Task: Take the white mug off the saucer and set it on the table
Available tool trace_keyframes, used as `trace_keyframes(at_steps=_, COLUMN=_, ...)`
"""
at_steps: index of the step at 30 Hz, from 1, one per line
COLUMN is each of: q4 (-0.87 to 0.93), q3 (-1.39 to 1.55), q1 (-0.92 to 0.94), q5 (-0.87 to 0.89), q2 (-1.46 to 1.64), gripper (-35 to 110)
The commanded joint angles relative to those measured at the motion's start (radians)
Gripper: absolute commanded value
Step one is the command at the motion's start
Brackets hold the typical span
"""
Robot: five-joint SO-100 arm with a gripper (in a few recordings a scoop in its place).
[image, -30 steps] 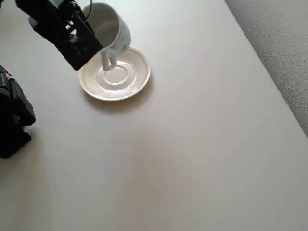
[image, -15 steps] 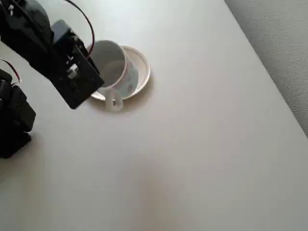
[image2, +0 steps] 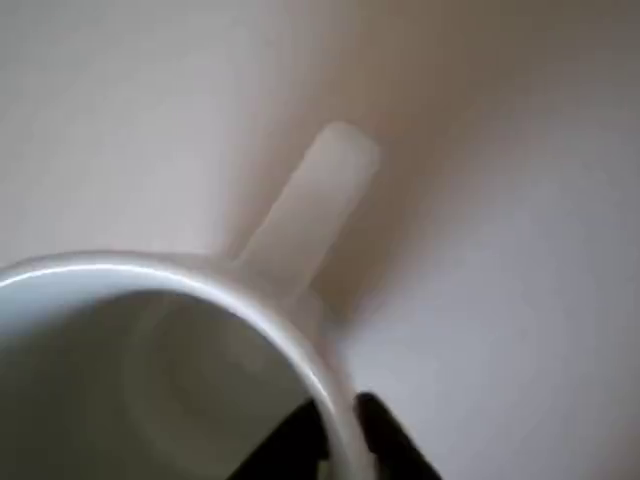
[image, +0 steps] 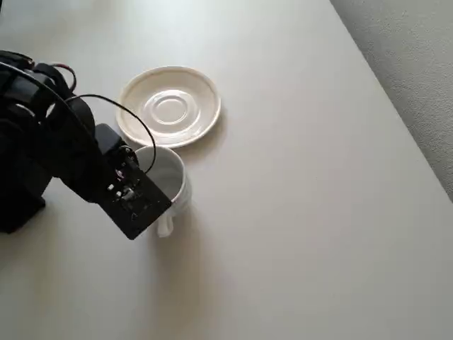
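Both dark fingertips (image2: 375, 430) pinch the rim of the white mug (image: 170, 177), 1 inside and 1 outside, so the gripper (image2: 335, 445) is closed on it. Seen from overhead, the mug is off the saucer (image: 168, 106), just below it over the table (image: 297, 212), handle pointing down. Bare tabletop spreads right to the straight edge beside grey floor (image: 417, 64).

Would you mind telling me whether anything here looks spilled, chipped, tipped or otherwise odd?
Nothing stands out. The white mug is clear of the saucer, over the table, its rim pinched by the end effector. The wrist view shows it empty and its visible rim unchipped. The saucer lies flat and bare, and no spill shows on the table.
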Motion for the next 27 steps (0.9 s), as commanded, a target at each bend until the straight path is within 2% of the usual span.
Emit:
trace_keyframes(at_steps=1, q4=-0.061, q3=0.006, q1=-0.006, q5=-0.009, q2=-0.008, gripper=2)
trace_keyframes(at_steps=6, q4=-0.092, q3=0.012, q1=-0.006, q5=-0.005, q2=0.014, gripper=27)
trace_keyframes(at_steps=10, q4=-0.084, q3=0.005, q1=-0.005, q5=0.009, q2=0.126, gripper=28)
trace_keyframes(at_steps=14, q4=-0.067, q3=0.003, q1=-0.015, q5=0.11, q2=0.339, gripper=28)
trace_keyframes(at_steps=17, q4=-0.048, q3=0.003, q1=-0.044, q5=0.247, q2=0.541, gripper=23)
trace_keyframes(at_steps=22, q4=0.092, q3=0.003, q1=-0.181, q5=0.48, q2=0.885, gripper=-2)
trace_keyframes(at_steps=27, q4=0.273, q3=0.008, q1=-0.405, q5=0.727, q2=1.043, gripper=-2)
